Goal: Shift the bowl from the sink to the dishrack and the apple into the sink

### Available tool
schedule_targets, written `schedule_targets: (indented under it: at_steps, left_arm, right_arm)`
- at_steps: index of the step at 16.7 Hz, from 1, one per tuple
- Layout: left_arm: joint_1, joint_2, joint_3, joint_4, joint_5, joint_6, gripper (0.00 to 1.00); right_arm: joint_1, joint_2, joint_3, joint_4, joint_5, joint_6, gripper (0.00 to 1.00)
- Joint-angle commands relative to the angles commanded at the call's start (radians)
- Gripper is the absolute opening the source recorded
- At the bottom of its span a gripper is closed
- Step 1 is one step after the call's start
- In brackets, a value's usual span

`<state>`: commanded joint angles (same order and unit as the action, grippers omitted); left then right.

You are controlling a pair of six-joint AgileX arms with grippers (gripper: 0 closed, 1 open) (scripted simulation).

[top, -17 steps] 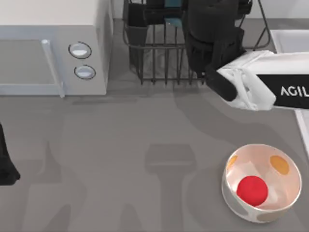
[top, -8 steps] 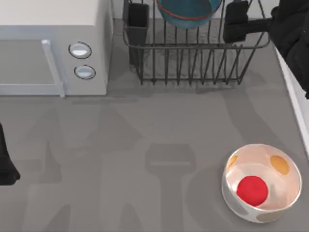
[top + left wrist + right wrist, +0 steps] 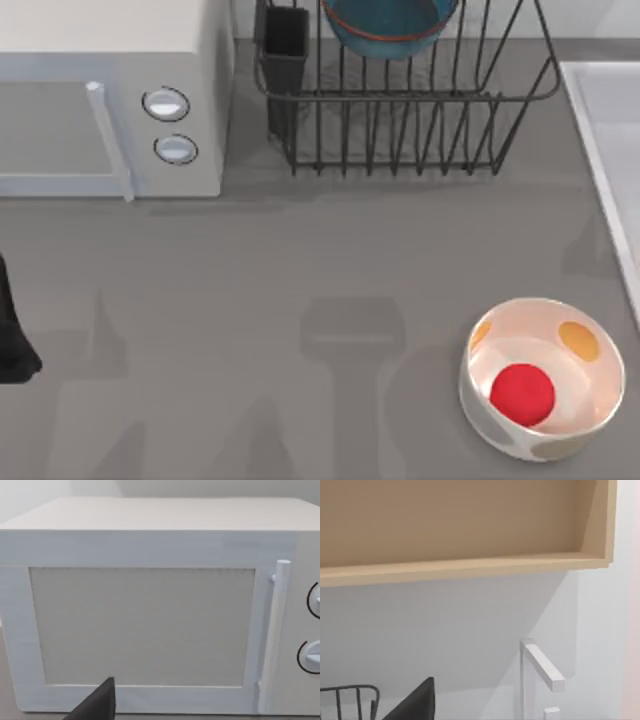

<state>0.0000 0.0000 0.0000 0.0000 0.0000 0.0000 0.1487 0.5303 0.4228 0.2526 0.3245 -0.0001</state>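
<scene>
Looking down from above, you see the bowl (image 3: 390,25) sitting in the dishrack (image 3: 405,110) at the back of the tabletop (image 3: 270,300), its teal body and thin orange-red band cut off by the upper edge of the view. The rack's black utensil cup (image 3: 284,55) stands at its left corner, next to the microwave (image 3: 110,95) that fills the back left. The sink (image 3: 612,150) runs along the right edge, just beside the rack, and you see only its pale rim and a strip of basin.

The apple (image 3: 522,393) lies inside the white spotted bowl (image 3: 543,378) at the front right of the tabletop, near the sink but not in it, and well apart from the rack.

Your left arm (image 3: 12,335) rests as a dark shape at the far left edge; its wrist camera faces the microwave door and shows one dark fingertip (image 3: 95,702), so you cannot tell whether that hand is spread or pressed together. The right wrist camera looks at a wall, a wooden shelf (image 3: 465,530), a white faucet (image 3: 540,680) and a corner of the rack, with one dark fingertip (image 3: 415,702) in front; you cannot tell that hand's state either.
</scene>
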Motion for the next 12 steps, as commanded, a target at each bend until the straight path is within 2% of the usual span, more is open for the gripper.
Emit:
schedule_targets:
  at_steps: [4,8,12]
  left_arm:
    - [0.0,0.0,0.0,0.0,0.0,0.0,1.0]
    - [0.0,0.0,0.0,0.0,0.0,0.0,1.0]
    - [0.0,0.0,0.0,0.0,0.0,0.0,1.0]
  right_arm:
    - [-0.12,-0.33,-0.256,-0.129,-0.133,-0.004,1.0]
    - [-0.155,-0.502,-0.403,-0.231,-0.293,-0.002,1.0]
    - [-0.149,-0.53,-0.423,-0.253,-0.324,0.0,1.0]
